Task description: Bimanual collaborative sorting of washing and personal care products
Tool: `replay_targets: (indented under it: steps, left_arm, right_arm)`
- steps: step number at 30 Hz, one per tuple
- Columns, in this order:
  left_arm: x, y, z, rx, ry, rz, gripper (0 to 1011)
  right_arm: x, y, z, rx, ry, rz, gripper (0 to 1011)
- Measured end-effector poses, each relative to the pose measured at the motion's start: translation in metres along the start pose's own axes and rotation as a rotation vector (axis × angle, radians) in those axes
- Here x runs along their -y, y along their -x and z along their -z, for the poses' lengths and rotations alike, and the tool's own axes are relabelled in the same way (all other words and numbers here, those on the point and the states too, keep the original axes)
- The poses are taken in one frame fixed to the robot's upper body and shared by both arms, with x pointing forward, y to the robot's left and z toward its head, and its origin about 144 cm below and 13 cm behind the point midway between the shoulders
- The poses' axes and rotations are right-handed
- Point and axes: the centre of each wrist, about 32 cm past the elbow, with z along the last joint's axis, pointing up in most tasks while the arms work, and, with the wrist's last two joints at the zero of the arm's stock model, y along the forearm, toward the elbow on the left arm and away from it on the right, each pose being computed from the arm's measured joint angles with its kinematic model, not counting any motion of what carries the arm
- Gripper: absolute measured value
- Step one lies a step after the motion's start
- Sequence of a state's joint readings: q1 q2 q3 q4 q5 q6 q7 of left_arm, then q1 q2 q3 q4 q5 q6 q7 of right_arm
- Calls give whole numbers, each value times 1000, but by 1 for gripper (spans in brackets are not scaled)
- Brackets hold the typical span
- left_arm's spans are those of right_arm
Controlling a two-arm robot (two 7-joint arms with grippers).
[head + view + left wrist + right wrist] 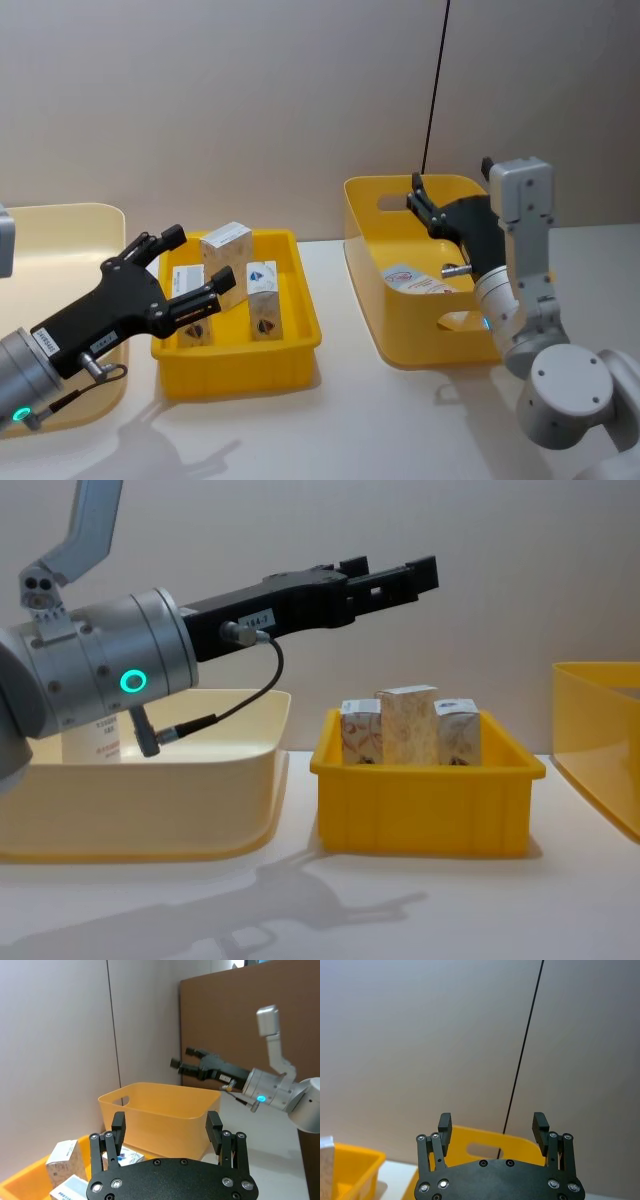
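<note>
Small patterned cartons [262, 291] [406, 724] stand upright in a shallow yellow tray [240, 368] [425, 805]. My left gripper [192, 264] [398, 576] [166, 1124] hovers open above them, holding nothing. A pale tube with red print [416, 281] lies inside the deep yellow bin [380, 290] [160, 1110] [485, 1141]. Above that bin's far rim, my right gripper [418, 198] [492, 1122] [181, 1058] is open and empty. Another tube with red print [96, 746] stands in the cream bin [150, 810], partly hidden behind my left arm.
The cream bin [60, 225] sits at the far left, the tray in the middle and the deep bin at the right. White tabletop [350, 420] lies bare in front. A wall with a thin dark seam [435, 90] closes the back.
</note>
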State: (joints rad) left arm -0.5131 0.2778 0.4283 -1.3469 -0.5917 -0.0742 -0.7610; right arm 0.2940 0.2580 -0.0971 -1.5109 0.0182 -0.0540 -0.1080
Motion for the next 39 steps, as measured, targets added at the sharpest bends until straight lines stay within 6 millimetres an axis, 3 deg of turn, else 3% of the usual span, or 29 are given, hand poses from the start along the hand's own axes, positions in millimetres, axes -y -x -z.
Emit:
replay_targets:
  steps: [14, 39]
  left_arm:
    - [-9, 15, 7, 44, -75, -131, 1000]
    - [-28, 48, 18, 169, -201, -400, 1000]
  right_arm:
    - [8, 3, 1, -31, -26, -35, 1001]
    - [83, 35, 8, -204, 137, -316, 1001]
